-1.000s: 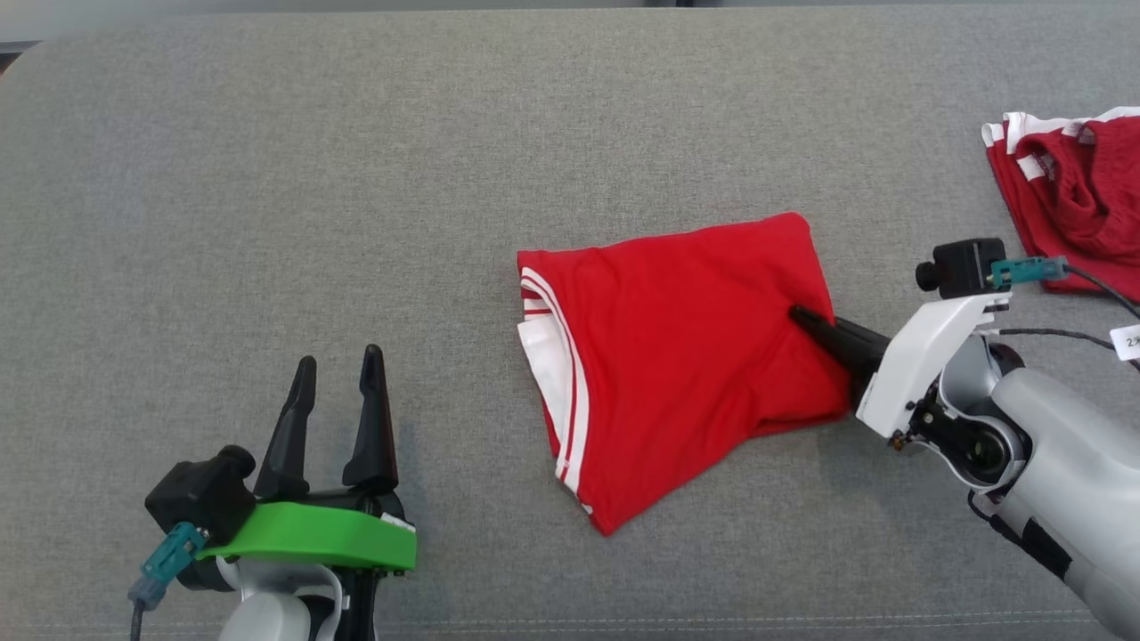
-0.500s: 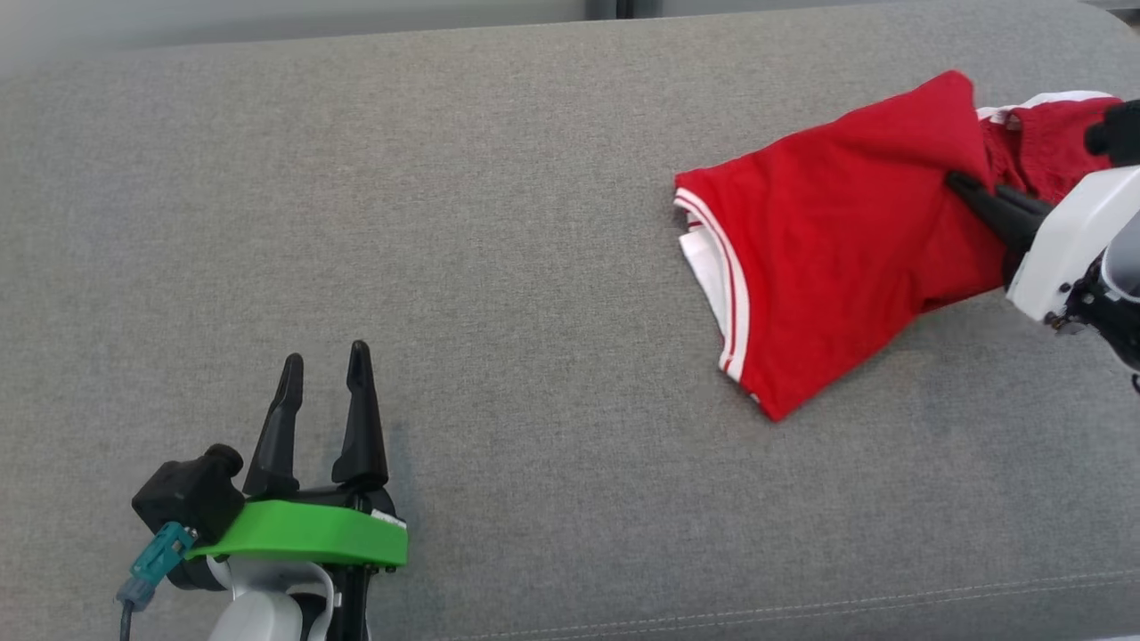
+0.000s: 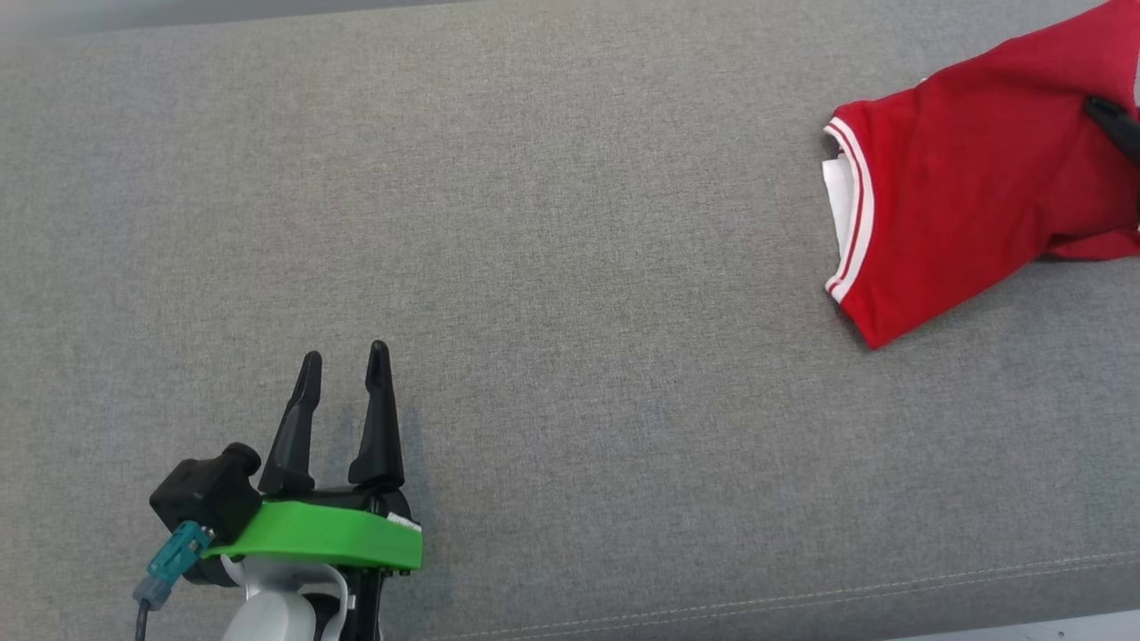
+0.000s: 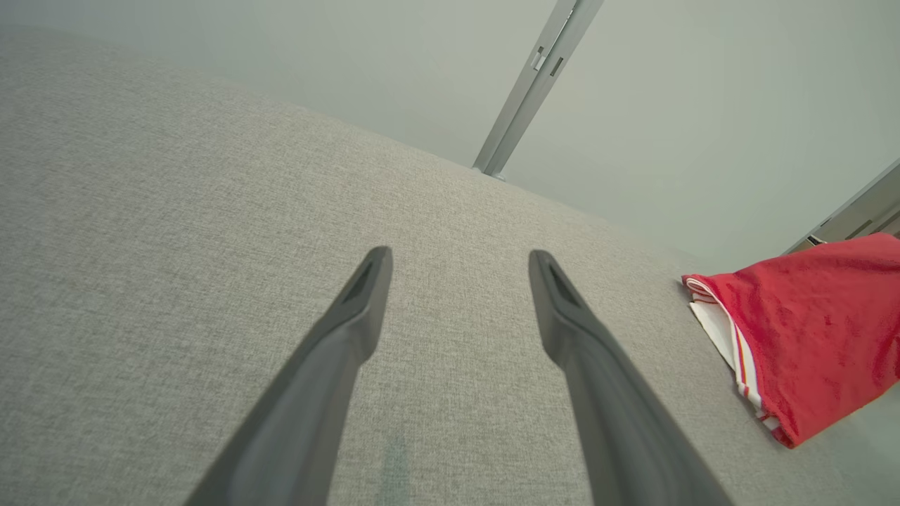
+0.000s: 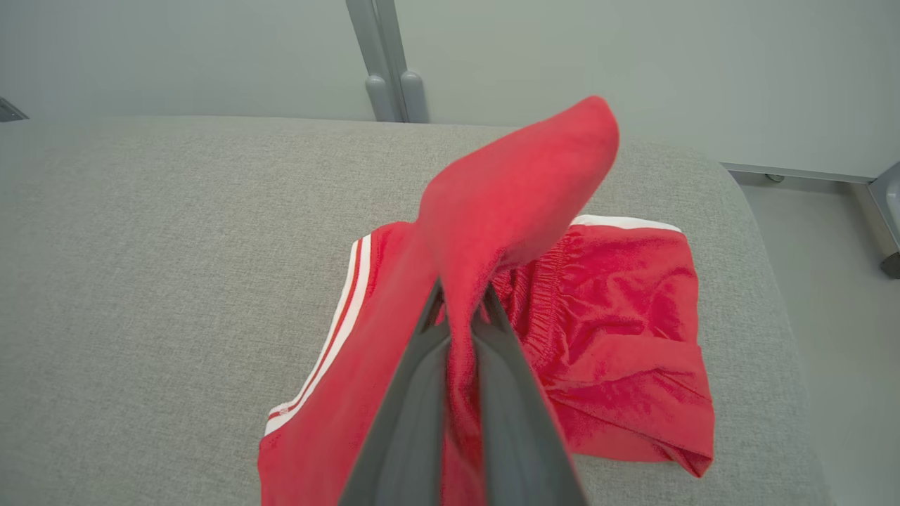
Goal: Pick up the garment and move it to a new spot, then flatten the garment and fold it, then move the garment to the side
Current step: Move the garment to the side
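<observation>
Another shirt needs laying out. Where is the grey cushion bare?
Bare: the broad stretch of cushion between the left gripper and the folded red garment. Crowded: the right end, where the right gripper pinches that garment by the red shorts.

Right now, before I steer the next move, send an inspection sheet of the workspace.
Surface: grey woven fabric pad, flat, stitched seam near its front edge.
Job's things: folded red jersey garment with white-striped trim, at the pad's far right, one fold lifted.
Clutter: second red garment with elastic waistband, partly beneath the jersey.
Grippers: left gripper open, holding nothing, above the pad; right gripper shut on the jersey's fold.
Cables: teal plug and grey cable at the left wrist.
Surroundings: pale wall, grey metal post behind the pad.
</observation>
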### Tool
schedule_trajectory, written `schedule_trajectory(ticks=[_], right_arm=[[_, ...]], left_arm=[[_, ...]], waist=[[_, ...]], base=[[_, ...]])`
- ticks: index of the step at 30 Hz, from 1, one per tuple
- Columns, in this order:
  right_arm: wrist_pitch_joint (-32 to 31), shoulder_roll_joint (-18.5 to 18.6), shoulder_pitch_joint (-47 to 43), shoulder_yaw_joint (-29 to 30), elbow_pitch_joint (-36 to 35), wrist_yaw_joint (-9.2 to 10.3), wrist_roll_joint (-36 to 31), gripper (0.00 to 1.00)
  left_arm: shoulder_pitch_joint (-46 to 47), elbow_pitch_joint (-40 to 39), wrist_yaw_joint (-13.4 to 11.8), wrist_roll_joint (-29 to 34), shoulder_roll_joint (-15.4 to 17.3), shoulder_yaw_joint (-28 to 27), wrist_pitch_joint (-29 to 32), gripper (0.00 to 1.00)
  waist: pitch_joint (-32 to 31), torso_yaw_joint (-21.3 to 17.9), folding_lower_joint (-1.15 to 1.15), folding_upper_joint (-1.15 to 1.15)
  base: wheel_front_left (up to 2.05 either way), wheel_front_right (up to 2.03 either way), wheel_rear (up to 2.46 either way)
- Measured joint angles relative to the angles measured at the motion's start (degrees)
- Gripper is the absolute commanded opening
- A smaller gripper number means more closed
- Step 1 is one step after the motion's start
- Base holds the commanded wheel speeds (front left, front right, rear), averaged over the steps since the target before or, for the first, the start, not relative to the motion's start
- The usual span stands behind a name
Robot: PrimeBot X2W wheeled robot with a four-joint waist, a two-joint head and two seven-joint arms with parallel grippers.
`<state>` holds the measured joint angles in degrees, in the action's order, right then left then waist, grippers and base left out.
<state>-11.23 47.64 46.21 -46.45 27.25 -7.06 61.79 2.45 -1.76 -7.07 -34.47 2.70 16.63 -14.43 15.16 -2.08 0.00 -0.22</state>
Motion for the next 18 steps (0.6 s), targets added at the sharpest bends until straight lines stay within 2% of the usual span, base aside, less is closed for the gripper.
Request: schedule_trajectory(ticks=[10, 18], right_arm=[[-0.49, 2.50, 4.04, 0.83, 1.92, 0.19, -2.64, 0.00], [-0.41, 3.94, 5.36, 2.15, 4.52, 1.56, -2.83, 0.00]], left_arm=[[1.38, -0.54, 0.00, 1.57, 0.01, 0.05, 0.02, 1.00], [1.73, -0.90, -0.01, 3.05, 0.25, -0.04, 0.29, 1.00]], waist=[[2.77, 1.01, 0.00, 0.00], [5.15, 2.17, 0.00, 0.00]], base=[[0.00, 0.00, 0.00], [0.00, 0.00, 0.00]])
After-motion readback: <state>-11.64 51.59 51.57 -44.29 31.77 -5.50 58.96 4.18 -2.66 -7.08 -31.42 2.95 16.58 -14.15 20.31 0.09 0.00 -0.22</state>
